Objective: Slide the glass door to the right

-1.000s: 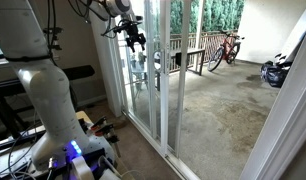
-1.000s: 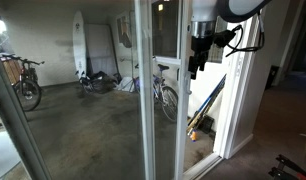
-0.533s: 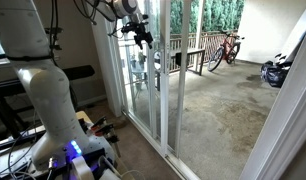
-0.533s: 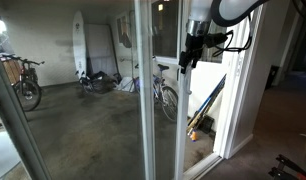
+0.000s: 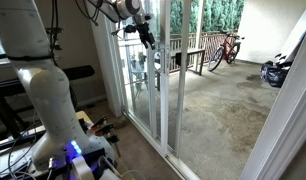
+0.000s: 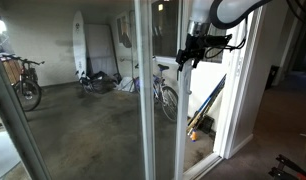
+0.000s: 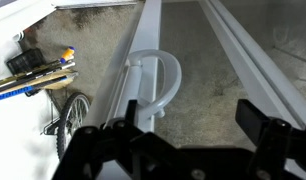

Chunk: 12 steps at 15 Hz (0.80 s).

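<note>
The glass door (image 6: 168, 120) is a tall clear panel in a narrow white frame, seen in both exterior views (image 5: 144, 95). In the wrist view its pale looped handle (image 7: 161, 78) sits on the white vertical edge (image 7: 133, 70). My gripper (image 7: 178, 132) is open and empty. Its left finger (image 7: 93, 142) is level with the frame below the handle, and its right finger (image 7: 261, 125) is over the glass. In both exterior views the gripper (image 5: 145, 38) (image 6: 186, 58) is high up, right at the door's edge. Whether it touches the handle cannot be told.
A fixed white-framed panel (image 5: 179, 80) stands beside the door. Outside are a bicycle (image 6: 165, 95), a second bike (image 6: 23, 85), a surfboard (image 6: 80, 45) and long orange and blue items (image 7: 38, 82). The robot base (image 5: 53, 110) and cables (image 5: 93, 130) are in the room.
The gripper has moved in closer to the door's vertical edge and handle over the last second. The door has not visibly moved.
</note>
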### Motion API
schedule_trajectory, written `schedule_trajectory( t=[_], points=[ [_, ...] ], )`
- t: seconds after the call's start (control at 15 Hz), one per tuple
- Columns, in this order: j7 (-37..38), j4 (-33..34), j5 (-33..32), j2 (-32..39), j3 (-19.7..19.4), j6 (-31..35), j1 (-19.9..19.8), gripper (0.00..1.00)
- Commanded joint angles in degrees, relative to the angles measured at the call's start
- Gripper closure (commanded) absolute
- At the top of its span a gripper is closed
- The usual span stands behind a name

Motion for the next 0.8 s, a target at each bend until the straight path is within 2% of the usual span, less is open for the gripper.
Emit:
schedule_trajectory(
  t=[0.0,0.73],
  points=[
    [3.60,-0.73,0.45,-1.02,-1.40,-0.36,0.06,0.00],
    [6.50,-0.33,1.57,-0.09,-5.24,0.09,-1.41,0.00]
  ],
)
